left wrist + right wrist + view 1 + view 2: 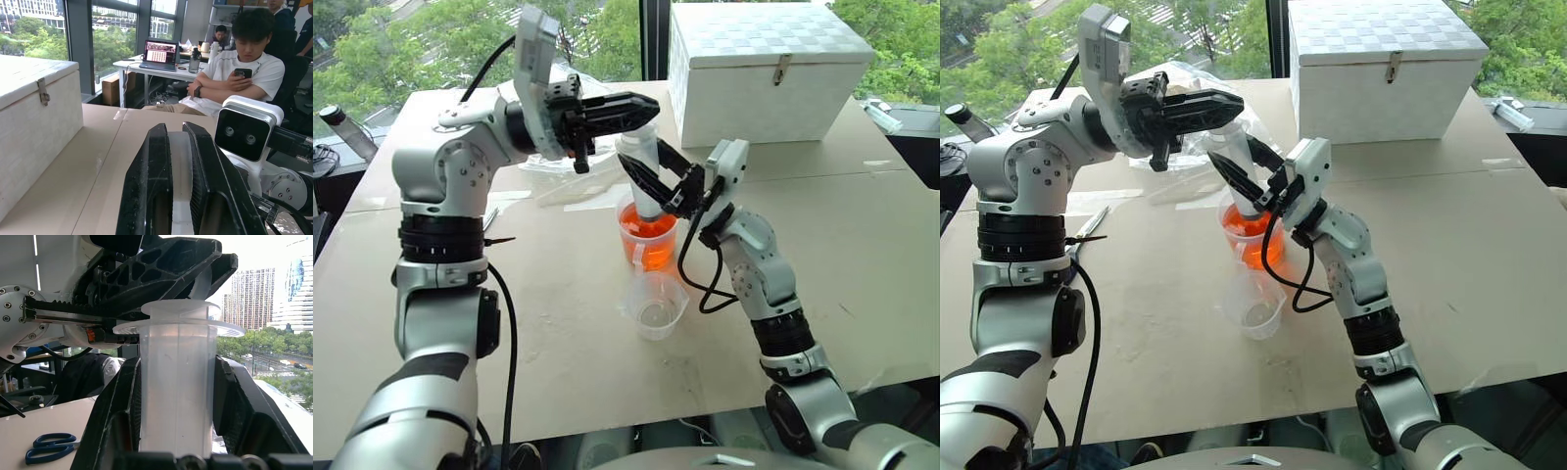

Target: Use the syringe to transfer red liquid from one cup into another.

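Note:
The syringe (pixel 639 149) stands upright with its tip down in the taller cup (pixel 648 257), which holds red liquid (pixel 651 245). My right gripper (pixel 632 170) is shut on the syringe's clear barrel (pixel 176 396), one finger on each side. From the left, my left gripper (pixel 646 105) reaches across level and is shut on the plunger end at the top (pixel 180 161). Just in front of the tall cup, near me, stands the shorter cup with a spout (pixel 656 305); only a trace shows at its bottom.
A white box (pixel 764 69) sits at the back right of the table, with crumpled clear plastic (pixel 558 171) behind the cups. Blue scissors (pixel 49 448) lie at the left. Another syringe (pixel 881 116) lies far right. A seated person (pixel 244 73) is beyond the table.

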